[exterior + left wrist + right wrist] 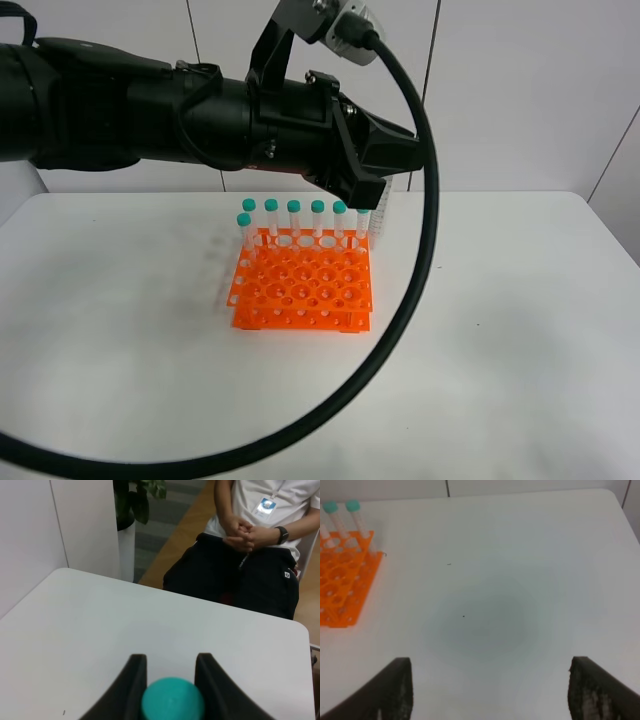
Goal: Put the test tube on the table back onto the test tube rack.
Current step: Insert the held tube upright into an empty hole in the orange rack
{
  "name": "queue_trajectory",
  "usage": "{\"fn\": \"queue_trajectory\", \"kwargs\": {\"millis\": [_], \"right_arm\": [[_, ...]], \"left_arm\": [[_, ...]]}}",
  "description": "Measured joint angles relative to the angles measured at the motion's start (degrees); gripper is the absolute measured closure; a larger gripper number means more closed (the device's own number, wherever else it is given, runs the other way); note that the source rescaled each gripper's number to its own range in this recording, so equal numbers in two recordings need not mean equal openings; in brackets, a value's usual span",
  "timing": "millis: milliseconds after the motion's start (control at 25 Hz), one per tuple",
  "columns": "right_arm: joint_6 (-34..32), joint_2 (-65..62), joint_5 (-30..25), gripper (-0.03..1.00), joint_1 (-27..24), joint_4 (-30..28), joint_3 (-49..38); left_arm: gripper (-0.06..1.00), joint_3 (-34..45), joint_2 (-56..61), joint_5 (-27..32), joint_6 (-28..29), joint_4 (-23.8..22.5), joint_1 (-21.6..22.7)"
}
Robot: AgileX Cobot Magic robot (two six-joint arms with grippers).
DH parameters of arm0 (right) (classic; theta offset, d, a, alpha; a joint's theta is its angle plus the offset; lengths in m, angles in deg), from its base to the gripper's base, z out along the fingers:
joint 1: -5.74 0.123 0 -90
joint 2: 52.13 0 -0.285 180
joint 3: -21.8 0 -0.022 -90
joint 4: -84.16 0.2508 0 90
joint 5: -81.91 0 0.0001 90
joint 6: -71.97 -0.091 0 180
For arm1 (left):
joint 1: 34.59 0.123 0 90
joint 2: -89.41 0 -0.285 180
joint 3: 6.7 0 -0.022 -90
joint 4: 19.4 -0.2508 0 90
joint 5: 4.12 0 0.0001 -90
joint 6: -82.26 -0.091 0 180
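The orange test tube rack stands on the white table, with several teal-capped tubes upright along its back row. My left gripper reaches over the rack's back right corner and is shut on the test tube, holding it upright. I cannot tell whether its tip is inside a hole. In the left wrist view the teal cap sits between the black fingers of the left gripper. My right gripper is wide open and empty above bare table, to the right of the rack.
A thick black cable loops from the left arm down over the table in front of the rack. A seated person is beyond the table's right edge. Two tubes show in the right wrist view.
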Motion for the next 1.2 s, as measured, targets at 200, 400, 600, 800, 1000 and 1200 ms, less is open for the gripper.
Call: {"fn": "queue_trajectory", "kwargs": {"millis": [200, 400, 600, 800, 1000, 1200], "right_arm": [[0.00, 0.00, 0.00, 0.24, 0.00, 0.00, 0.00], [0.00, 0.00, 0.00, 0.24, 0.00, 0.00, 0.00], [0.00, 0.00, 0.00, 0.24, 0.00, 0.00, 0.00], [0.00, 0.00, 0.00, 0.24, 0.00, 0.00, 0.00], [0.00, 0.00, 0.00, 0.24, 0.00, 0.00, 0.00], [0.00, 0.00, 0.00, 0.24, 0.00, 0.00, 0.00]], "left_arm": [[0.93, 0.00, 0.00, 0.00, 0.00, 0.00, 0.00], [0.93, 0.00, 0.00, 0.00, 0.00, 0.00, 0.00], [0.93, 0.00, 0.00, 0.25, 0.00, 0.00, 0.00], [0.93, 0.00, 0.00, 0.14, 0.00, 0.00, 0.00], [0.93, 0.00, 0.00, -4.02, 2.53, -3.25, 0.00], [0.93, -0.06, 0.00, -15.21, 18.03, -17.83, -1.57]]}}
